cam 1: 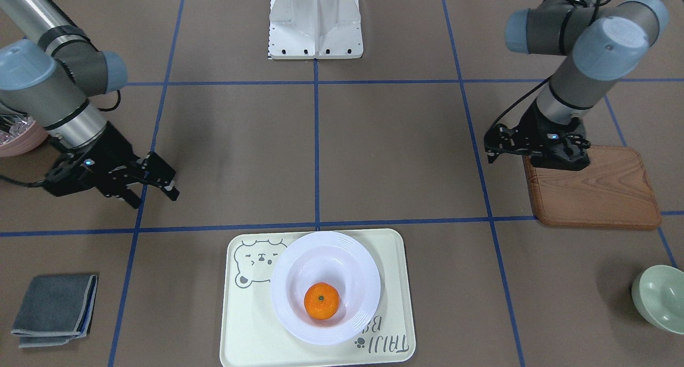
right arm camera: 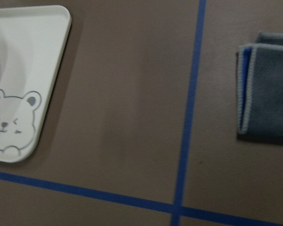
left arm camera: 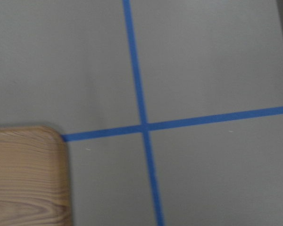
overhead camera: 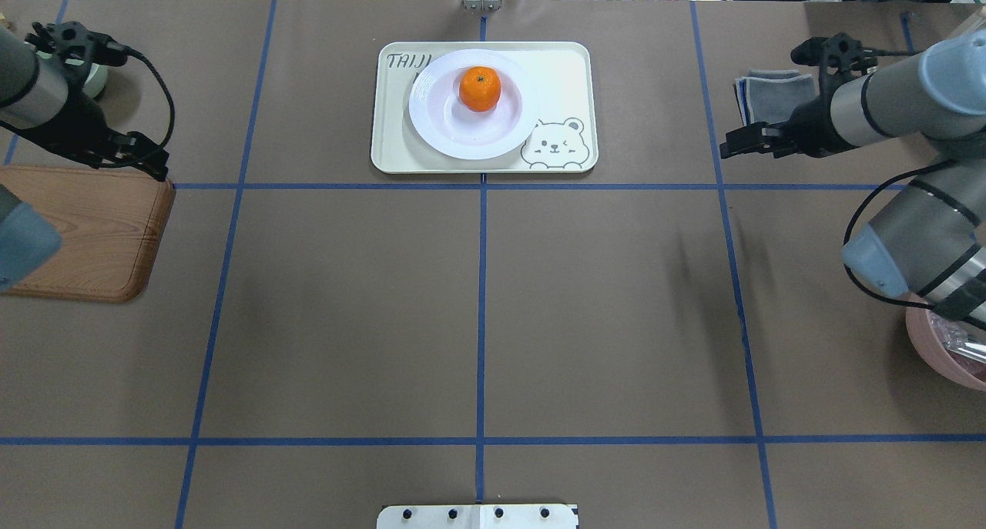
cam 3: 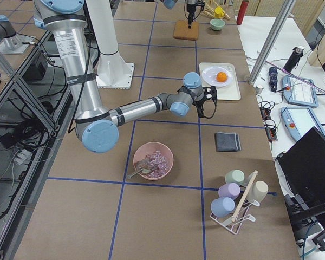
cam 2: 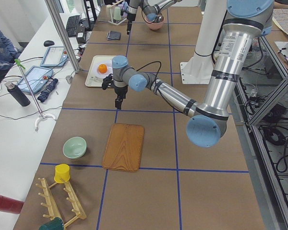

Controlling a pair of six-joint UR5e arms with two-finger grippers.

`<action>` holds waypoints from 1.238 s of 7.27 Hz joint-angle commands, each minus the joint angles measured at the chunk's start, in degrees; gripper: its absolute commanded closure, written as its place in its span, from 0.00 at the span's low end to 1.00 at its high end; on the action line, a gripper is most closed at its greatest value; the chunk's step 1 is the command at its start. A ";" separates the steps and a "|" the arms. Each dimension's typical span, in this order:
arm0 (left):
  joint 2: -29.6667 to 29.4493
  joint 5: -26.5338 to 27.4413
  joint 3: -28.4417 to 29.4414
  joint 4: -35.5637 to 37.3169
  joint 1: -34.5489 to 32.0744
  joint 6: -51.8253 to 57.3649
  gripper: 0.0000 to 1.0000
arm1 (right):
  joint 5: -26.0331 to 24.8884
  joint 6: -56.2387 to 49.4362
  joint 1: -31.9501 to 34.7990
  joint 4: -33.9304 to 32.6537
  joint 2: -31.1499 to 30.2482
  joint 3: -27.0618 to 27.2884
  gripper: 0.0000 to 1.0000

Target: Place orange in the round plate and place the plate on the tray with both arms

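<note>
Brown paper crossed with blue tape lines covers the desk (cam 1: 395, 158). Nearest the front-facing camera, at bottom centre of the frame, the tray (cam 1: 393, 281) lies flat, and the white plate (cam 1: 299, 271) sits on it, its rim covering part of the bear drawing. The orange (cam 1: 321, 301) rests in the plate's sunken middle, stem dot up. Judging by this layout, both steps look done: the fruit is in the plate and the plate is on the tray, so little seems left beyond parking the arms.

Further back, at left of the frame, the right end effector (cam 1: 152, 190) hangs above the desk with its fingers spread and nothing between them, well apart from the tray and up-left of it. At right of the frame the left end effector (cam 1: 490, 152) hovers by the edge of a wooden board (cam 1: 598, 196), well apart from the tray too. It carries nothing, though how wide it stands I cannot tell
</note>
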 commanded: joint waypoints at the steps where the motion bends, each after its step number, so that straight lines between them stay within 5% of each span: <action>1: 3.39 -0.08 1.24 0.16 -5.71 10.72 0.02 | 6.69 -24.79 10.25 -16.84 -0.80 0.40 0.00; 4: 2.61 -5.87 5.64 6.19 -15.19 23.01 0.02 | 9.07 -48.65 21.52 -27.98 -6.67 0.85 0.00; 6: 0.68 -5.97 6.26 13.84 -17.76 28.40 0.02 | 12.14 -52.66 24.70 -27.90 -12.21 1.98 0.00; 9: 1.46 -12.98 16.07 13.17 -26.17 40.84 0.02 | 12.16 -52.23 24.63 -27.99 -14.96 5.86 0.00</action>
